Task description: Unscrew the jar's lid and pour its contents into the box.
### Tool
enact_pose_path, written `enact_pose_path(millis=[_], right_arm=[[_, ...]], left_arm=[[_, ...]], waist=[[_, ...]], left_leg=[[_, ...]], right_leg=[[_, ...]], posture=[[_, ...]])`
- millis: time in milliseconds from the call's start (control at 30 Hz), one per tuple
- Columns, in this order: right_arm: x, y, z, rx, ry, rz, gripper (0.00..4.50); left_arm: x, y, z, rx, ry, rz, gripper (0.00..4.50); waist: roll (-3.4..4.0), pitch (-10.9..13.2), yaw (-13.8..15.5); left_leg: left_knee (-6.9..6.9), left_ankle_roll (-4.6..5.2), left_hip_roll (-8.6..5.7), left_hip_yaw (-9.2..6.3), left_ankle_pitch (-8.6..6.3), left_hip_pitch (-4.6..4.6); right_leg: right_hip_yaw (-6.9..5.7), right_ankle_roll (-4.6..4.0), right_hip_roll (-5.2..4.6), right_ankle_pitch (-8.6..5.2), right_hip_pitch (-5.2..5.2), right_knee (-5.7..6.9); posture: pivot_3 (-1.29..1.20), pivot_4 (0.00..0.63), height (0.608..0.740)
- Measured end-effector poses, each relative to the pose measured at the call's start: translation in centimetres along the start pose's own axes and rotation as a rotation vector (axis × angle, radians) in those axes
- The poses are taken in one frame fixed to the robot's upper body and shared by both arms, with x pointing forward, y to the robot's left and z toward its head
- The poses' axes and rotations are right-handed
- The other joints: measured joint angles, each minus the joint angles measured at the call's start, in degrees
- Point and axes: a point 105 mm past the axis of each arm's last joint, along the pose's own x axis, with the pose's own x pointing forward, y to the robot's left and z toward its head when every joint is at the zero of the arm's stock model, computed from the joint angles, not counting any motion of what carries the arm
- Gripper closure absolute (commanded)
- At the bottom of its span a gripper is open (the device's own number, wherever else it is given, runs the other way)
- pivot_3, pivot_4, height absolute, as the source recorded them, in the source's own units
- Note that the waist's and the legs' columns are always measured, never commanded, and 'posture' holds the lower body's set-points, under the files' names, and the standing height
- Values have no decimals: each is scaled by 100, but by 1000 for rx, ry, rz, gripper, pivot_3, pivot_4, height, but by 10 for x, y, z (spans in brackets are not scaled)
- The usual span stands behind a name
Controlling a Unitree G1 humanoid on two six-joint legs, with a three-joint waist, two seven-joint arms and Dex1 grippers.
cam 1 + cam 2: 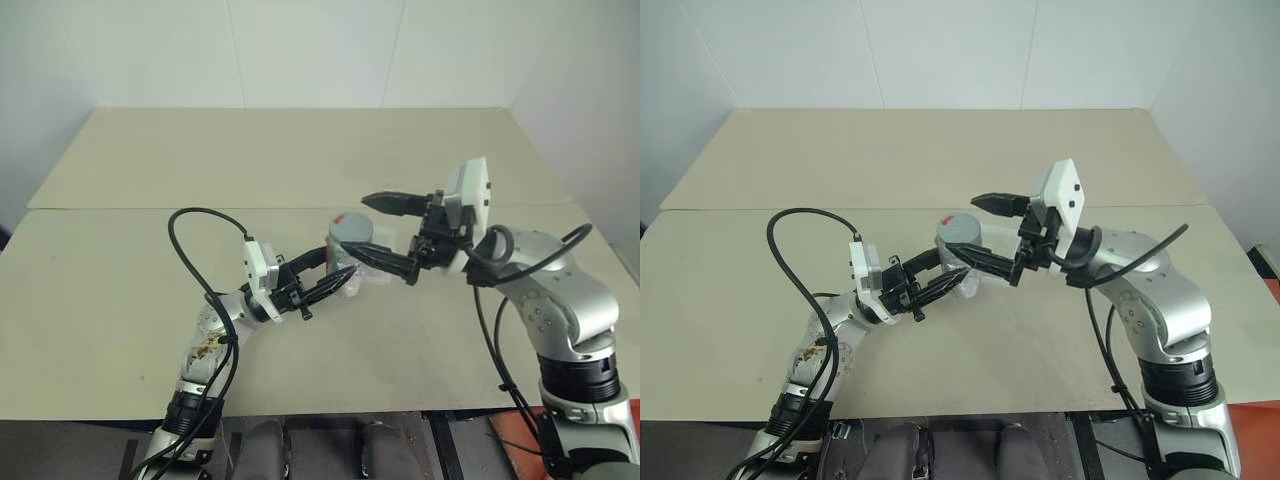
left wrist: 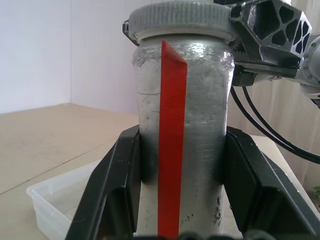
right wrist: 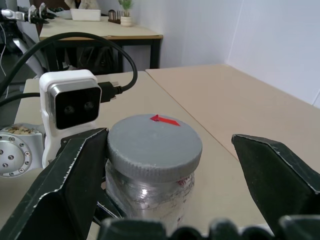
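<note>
Left claw [image 1: 335,283] pinches the upright jar [image 2: 182,150] at desk [image 1: 120,290] centre. Right claw [image 1: 392,238], spread wide, straddles its lid [image 3: 155,146]. The box [image 2: 65,200] lies just beside the jar, at its 3 o'clock.

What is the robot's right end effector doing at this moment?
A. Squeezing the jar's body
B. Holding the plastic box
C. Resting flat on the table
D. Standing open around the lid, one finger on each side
D. The right end effector stands open with a black finger on each side of the grey lid, still on the jar, which the left end effector grips by its body.
</note>
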Motion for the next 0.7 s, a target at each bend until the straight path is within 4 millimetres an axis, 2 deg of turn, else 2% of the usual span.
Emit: enact_pose_path(millis=[433, 700], right_arm=[[-23, -12, -2, -21, 25, -82, 0], [-31, -9, -6, -5, 43, -59, 0]], left_arm=[[-4, 3, 2, 6, 2, 10, 2542], [-3, 1, 1, 4, 2, -5, 2542]], waist=[[0, 0, 6], [0, 0, 14]], left_leg=[[0, 0, -2, 1, 0, -1], [0, 0, -2, 0, 0, -2]], right_leg=[[1, 0, -1, 0, 0, -1], [0, 0, -1, 0, 0, -3]], posture=[[0, 150, 740], [0, 150, 740]])
